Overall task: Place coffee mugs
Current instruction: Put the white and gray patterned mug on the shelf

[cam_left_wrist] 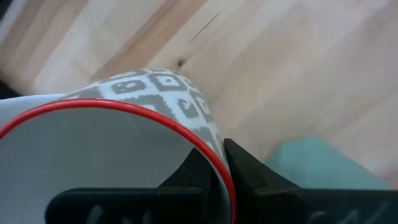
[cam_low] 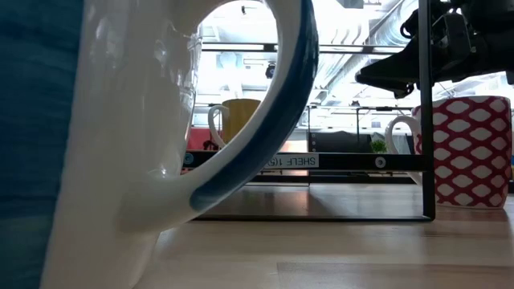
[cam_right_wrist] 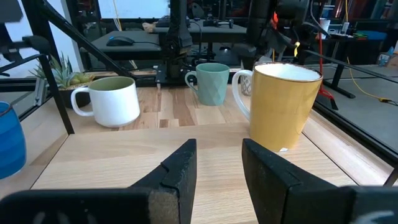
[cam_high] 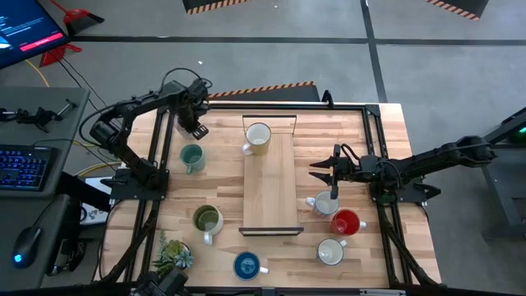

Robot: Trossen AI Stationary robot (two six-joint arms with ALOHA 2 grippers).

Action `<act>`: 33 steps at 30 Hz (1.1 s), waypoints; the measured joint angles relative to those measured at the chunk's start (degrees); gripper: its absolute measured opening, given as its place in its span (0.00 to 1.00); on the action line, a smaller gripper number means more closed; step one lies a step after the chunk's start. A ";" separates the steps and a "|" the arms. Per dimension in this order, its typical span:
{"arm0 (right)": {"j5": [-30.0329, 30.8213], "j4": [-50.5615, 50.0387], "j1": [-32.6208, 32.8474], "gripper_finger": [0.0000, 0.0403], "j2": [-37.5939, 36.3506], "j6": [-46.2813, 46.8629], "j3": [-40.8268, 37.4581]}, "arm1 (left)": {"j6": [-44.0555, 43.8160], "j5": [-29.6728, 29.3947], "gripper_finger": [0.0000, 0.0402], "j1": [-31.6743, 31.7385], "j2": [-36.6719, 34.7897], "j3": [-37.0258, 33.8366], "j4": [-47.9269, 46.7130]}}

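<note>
Surface: a pale wooden table (cam_high: 386, 123) with a black frame; a raised wooden shelf (cam_high: 269, 193) runs near to far down its middle.
Left gripper (cam_left_wrist: 221, 155): at the far left corner, its fingers pressed together on the wall of a grey-patterned mug (cam_left_wrist: 155, 93) with a red rim, one finger inside and one outside.
Beside it: the teal mug (cam_high: 191, 158) stands just nearer on the table, apart from the held one.
Right gripper (cam_right_wrist: 217, 155): raised, just right of the shelf, fingers apart with nothing between them, pointing across the board.
In its way: the yellow mug (cam_right_wrist: 280, 106) stands upright at the shelf's far end, ahead of the fingers.
Right side: a grey-white mug (cam_high: 326, 203) just nearer than the gripper, then the red mug (cam_high: 347, 222) and a white mug (cam_high: 330, 252), close together.
Left side: the olive-lined mug (cam_high: 207, 219); a potted plant (cam_high: 171, 255) at the near left corner.
Near edge: the blue mug (cam_high: 247, 265).
Count: eight mugs, one shelf, one plant.
</note>
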 joint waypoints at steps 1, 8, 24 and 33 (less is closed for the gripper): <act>0.00 0.00 0.00 0.28 0.00 -0.02 0.00 | 0.02 -0.01 0.02 -0.03 -0.03 1.54 -1.06; 0.46 -0.52 -0.01 0.28 0.00 0.02 0.00 | 0.01 -0.14 0.02 -3.26 -1.28 13.12 -9.67; 1.90 -1.46 -0.01 0.28 0.00 1.07 0.00 | -9.45 -0.03 0.02 -26.44 -4.36 26.24 -18.57; 2.45 -1.46 0.01 0.28 0.00 1.08 0.00 | -17.38 -0.02 0.02 -40.03 -4.36 26.22 -16.97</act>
